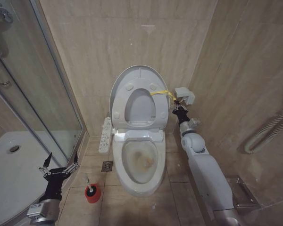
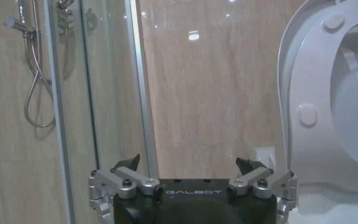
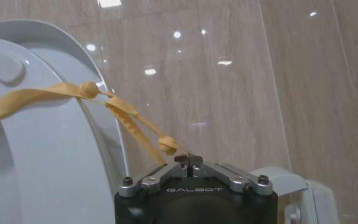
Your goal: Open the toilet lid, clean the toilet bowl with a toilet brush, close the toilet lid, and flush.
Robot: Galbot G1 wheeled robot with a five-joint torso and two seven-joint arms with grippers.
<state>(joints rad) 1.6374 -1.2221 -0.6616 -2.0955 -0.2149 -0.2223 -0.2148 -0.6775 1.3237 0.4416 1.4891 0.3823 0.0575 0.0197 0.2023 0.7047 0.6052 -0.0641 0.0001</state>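
Toilet lid (image 1: 132, 77) and seat ring (image 1: 119, 106) both upright against back wall at 12 o'clock of head view; toilet bowl (image 1: 140, 162) open at centre, brownish-yellow stain inside

Right gripper (image 1: 177, 106) at about 2 o'clock, just beside raised seat's edge, fingers pinched together on end of yellow strap (image 1: 160, 92); in right wrist view strap (image 3: 113, 109) runs taut from closed fingertips to seat ring (image 3: 42, 149), knotted twice along its length

Left gripper (image 1: 59, 164) low at 8 o'clock, fingers spread wide, holding nothing — same in left wrist view (image 2: 193, 169), open toward wall with lid (image 2: 291, 93) at edge

Toilet brush (image 1: 89, 181) standing in red holder cup (image 1: 92, 192) on floor at 7 o'clock, left of bowl base, handle near vertical, tilted slightly. Key relation: brush just to 4 o'clock of left fingertips, near but apart — left arm clearly nearer, right arm well apart across bowl. Upright handle likely calls for reach down and grasp from side

Bristle head hidden inside cup; handle thin, top end hard to make out. Left arm cut off at bottom edge. Flush control not identifiable
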